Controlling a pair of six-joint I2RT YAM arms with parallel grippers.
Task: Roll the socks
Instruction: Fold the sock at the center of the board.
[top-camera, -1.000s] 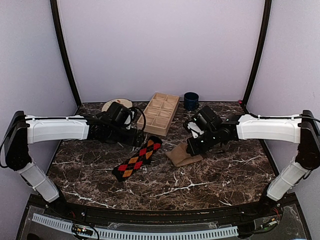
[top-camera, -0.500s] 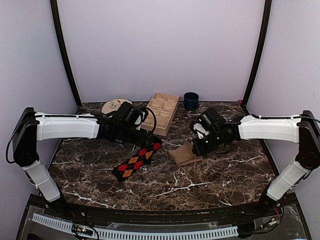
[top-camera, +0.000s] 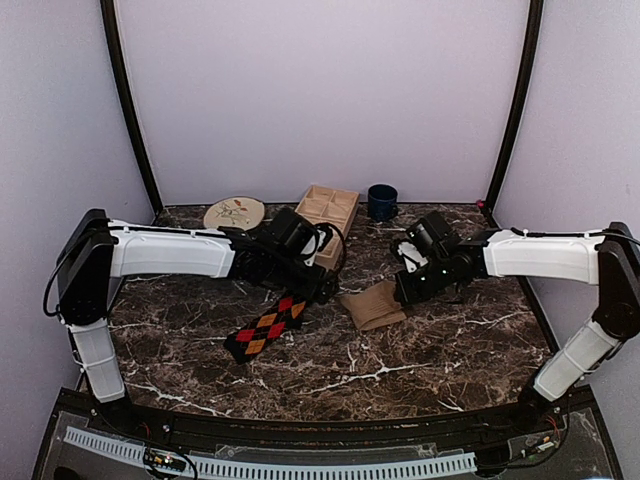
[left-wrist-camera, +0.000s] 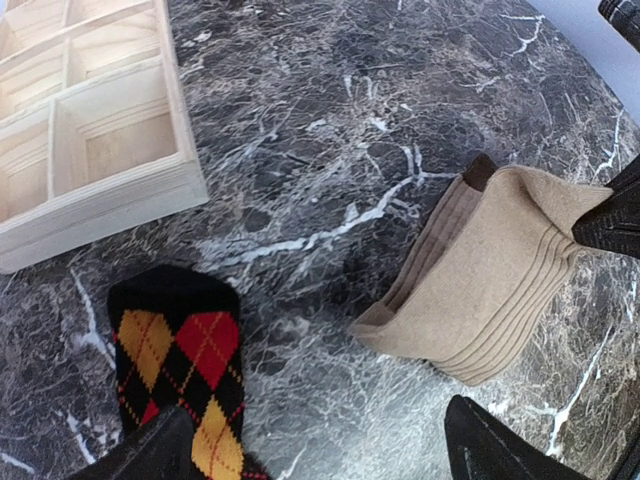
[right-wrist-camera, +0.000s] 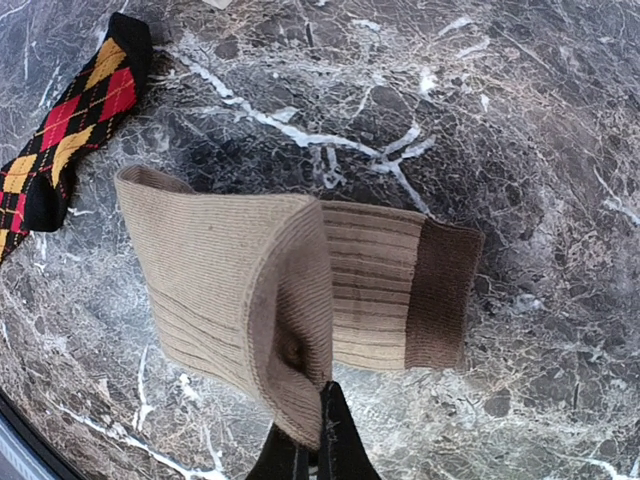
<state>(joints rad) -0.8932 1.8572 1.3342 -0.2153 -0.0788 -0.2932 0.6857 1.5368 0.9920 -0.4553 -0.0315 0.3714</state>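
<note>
Nearest the bottom of the overhead frame lies the black sock with red and orange diamonds (top-camera: 268, 324). It runs flat and diagonal on the dark marble tabletop (top-camera: 420, 370), not yet rolled.

Just past its upper end is what has changed. Over the last second the left arm has swung in from the left of the frame toward the centre, so the left gripper (top-camera: 320, 288) now hangs over that sock's tip. In its wrist view its jaws are spread wide and hold nothing. The diamond sock's end sits at lower left beside one finger, and the tan ribbed sock with a brown cuff (left-wrist-camera: 488, 288) lies at right, apart from them.

Right of centre, the right gripper (right-wrist-camera: 318, 445) has edged slightly rightward, taking the tan sock with it. Its jaws are pressed together on the lower edge of the doubled-over part, the cuff lying flat to the right. We judge the tan sock to be one fold into its roll, with the left arm arriving to help.

Farther back stand the pale wooden compartment tray (top-camera: 330, 212), the dark blue mug (top-camera: 381, 201) and the round patterned plate (top-camera: 234, 212).
</note>
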